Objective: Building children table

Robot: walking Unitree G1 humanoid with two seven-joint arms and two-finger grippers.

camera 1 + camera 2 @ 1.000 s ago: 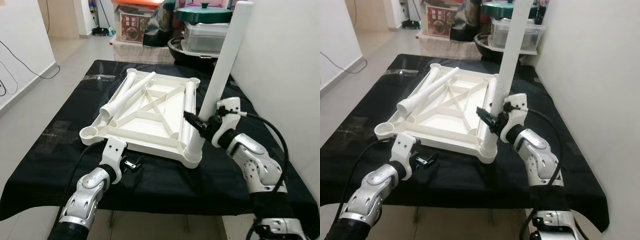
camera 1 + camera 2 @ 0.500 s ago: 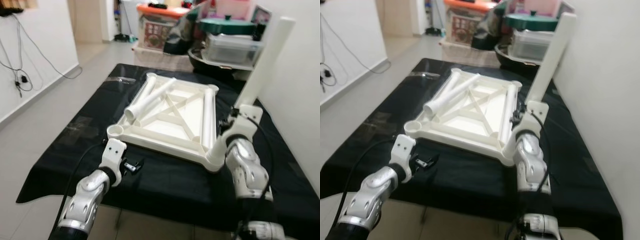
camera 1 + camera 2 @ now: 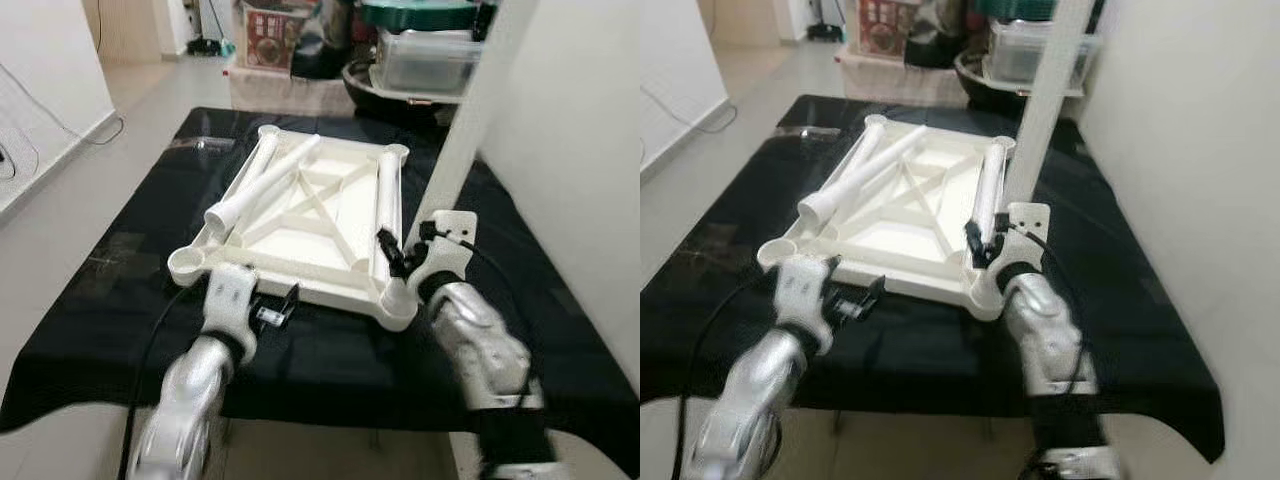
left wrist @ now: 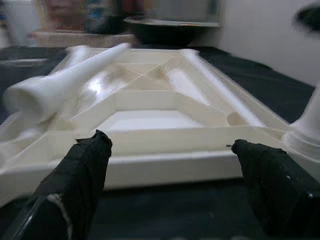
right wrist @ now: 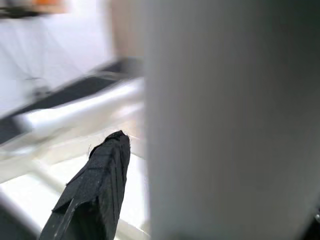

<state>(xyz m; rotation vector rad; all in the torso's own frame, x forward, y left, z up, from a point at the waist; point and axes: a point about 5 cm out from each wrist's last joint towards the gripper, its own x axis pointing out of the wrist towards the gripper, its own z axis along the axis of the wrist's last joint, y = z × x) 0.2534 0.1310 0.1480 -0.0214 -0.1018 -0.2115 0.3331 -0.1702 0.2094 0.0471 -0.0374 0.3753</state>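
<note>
While the white tabletop (image 3: 305, 225) lies upside down on the black-covered table (image 3: 120, 300), you have one leg up and the rest to go.

Tabletop: near the table's middle, underside up, ribs and four corner sockets showing.
Standing leg (image 3: 455, 150): planted in the near right corner socket (image 3: 397, 300), leaning slightly away from you.
Right tool (image 3: 400, 258): fingers around the base of that leg just above the socket; you cannot tell from these views how tightly they press.
Left tool (image 4: 170, 190): fingers spread wide, holding nothing, aimed at the tabletop's near edge.
Loose legs: two lie crossed on the left part (image 3: 262, 185), one lies along the right rail (image 3: 388, 205).
Done: by my reading, one leg of four seated.
Left: three empty sockets, including the near left one (image 3: 187, 262), then turning the piece upright.
Writing: a box (image 3: 272, 40) behind the table carries print, too blurred to read.
</note>
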